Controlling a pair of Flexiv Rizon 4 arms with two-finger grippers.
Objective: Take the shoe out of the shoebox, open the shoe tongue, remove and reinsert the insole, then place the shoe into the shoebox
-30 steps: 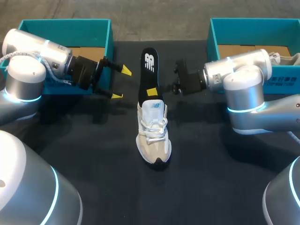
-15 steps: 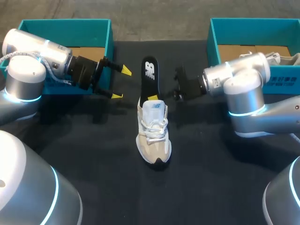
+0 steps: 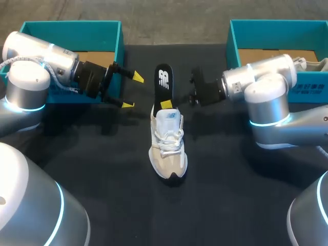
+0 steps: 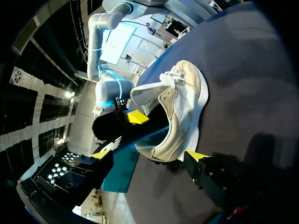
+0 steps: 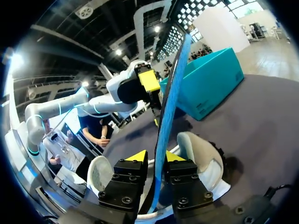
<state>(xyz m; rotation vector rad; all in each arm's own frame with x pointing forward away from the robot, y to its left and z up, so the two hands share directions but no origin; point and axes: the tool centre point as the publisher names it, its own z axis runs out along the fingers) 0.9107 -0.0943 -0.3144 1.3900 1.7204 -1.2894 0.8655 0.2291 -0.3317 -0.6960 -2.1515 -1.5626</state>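
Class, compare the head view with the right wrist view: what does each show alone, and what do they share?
Only the head view shows the right shoebox and the right arm. Only the right wrist view shows the right gripper slightly open, with the insole between its fingers. Both show the shoe, the insole, the open left gripper and the left shoebox.

The shoe (image 3: 167, 146) is showing cream and white with a black toe edge. The insole (image 3: 163, 84) is showing black with a white mark. The left shoebox (image 3: 72, 31) and right shoebox (image 3: 277, 28) are looking teal, the tabletop (image 3: 102, 179) black.
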